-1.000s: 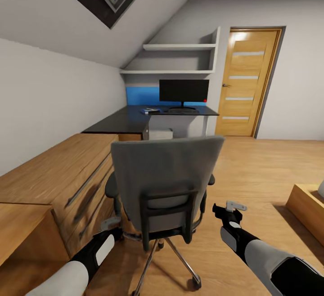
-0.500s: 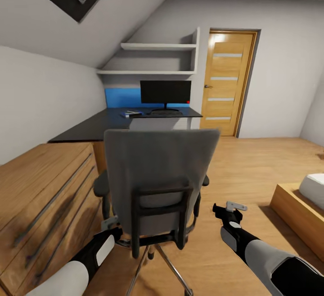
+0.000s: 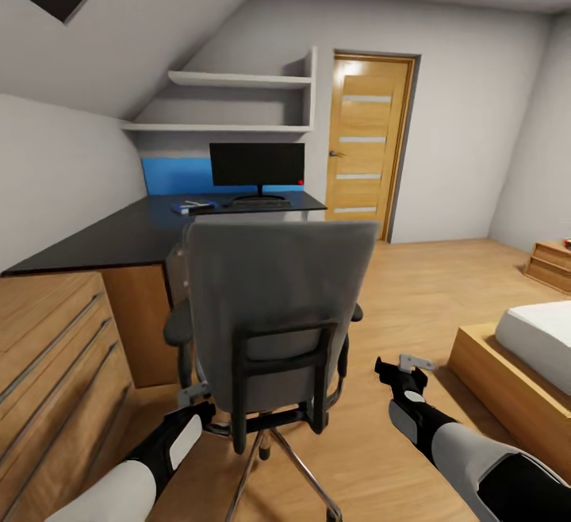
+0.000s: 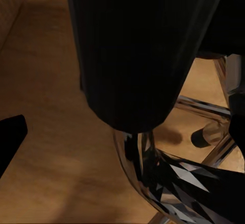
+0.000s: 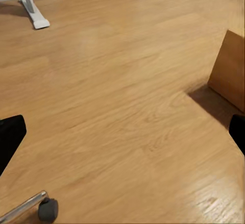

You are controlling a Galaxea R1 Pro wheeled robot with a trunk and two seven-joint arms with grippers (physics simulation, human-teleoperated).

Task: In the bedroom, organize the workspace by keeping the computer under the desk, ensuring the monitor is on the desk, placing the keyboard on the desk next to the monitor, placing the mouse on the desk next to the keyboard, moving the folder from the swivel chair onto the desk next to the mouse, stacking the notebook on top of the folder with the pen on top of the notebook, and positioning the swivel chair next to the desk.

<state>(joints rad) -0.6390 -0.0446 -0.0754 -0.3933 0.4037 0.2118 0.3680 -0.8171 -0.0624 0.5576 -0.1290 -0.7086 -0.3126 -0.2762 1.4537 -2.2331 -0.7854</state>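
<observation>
The grey swivel chair (image 3: 277,292) stands with its back to me, hiding its seat and any folder on it. Beyond it the dark desk (image 3: 119,236) carries the black monitor (image 3: 258,165), a keyboard (image 3: 252,203) at its foot and a small blue-and-white item (image 3: 193,207). My left gripper (image 3: 202,409) is low beside the chair's base, open, with the chair's dark column (image 4: 132,55) and chrome legs (image 4: 168,178) right ahead of its fingers. My right gripper (image 3: 400,370) hangs open over bare floor to the chair's right.
Wooden drawers (image 3: 47,363) run along the left under the sloped wall. A bed (image 3: 523,355) on a wooden frame (image 5: 229,70) sits at the right. A door (image 3: 365,149) and shelves (image 3: 238,101) are at the back. A chair caster (image 5: 47,208) rests on the wooden floor.
The whole view has swung and advanced: desk, shelves and door slid left and the bed came in at the right. The chair and both grippers keep their places in the picture.
</observation>
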